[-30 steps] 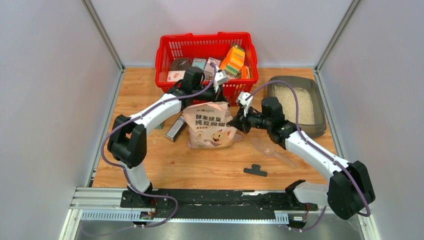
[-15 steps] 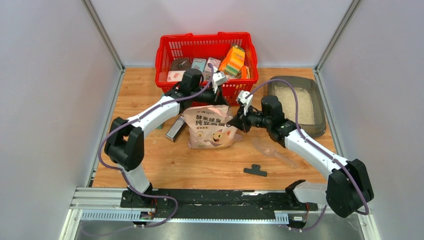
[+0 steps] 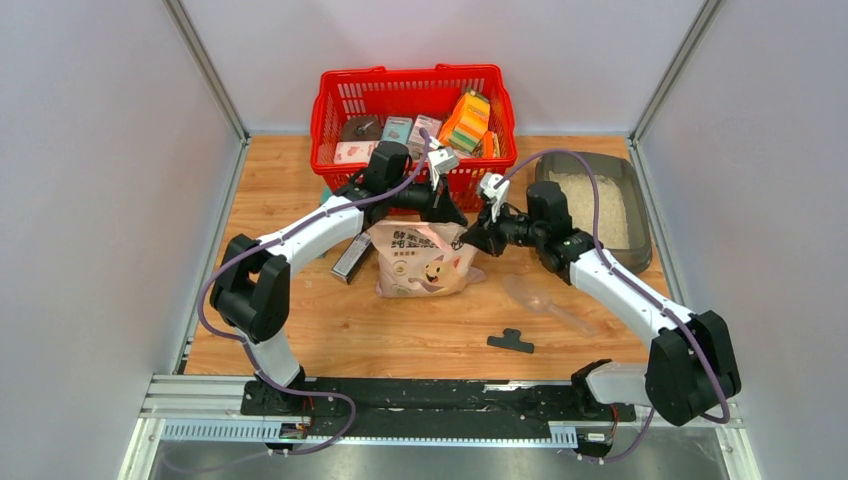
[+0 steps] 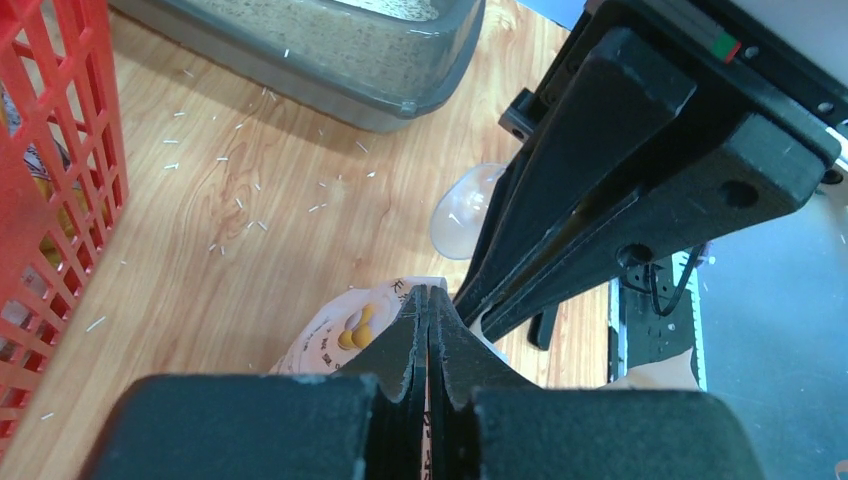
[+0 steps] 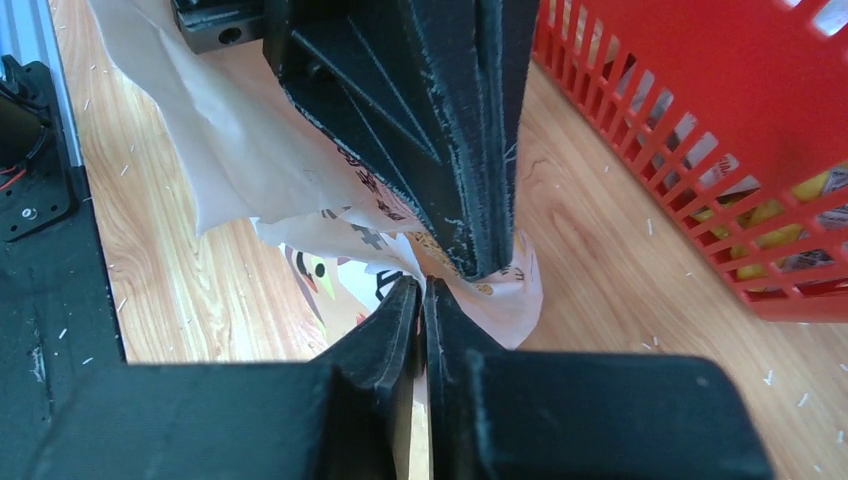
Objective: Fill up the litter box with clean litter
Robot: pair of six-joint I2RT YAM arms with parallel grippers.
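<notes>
The grey litter box sits at the back right with pale clean litter in it; its wall also shows in the left wrist view. A pinkish litter bag with a cartoon cat stands mid-table. My left gripper is shut on the bag's top edge, its jaws pressed together. My right gripper pinches the bag's top right corner; its jaws stand a sliver apart with bag film between them. The two grippers nearly touch.
A red basket of goods stands at the back, just behind both grippers. A clear scoop and a black clip lie on the wood right of the bag. Stray grains dot the table. A dark box lies left of the bag.
The left gripper has moved slightly nearer, and the bag's top has come down with it. The right wrist has shifted toward the back. The right jaws have eased very slightly.
</notes>
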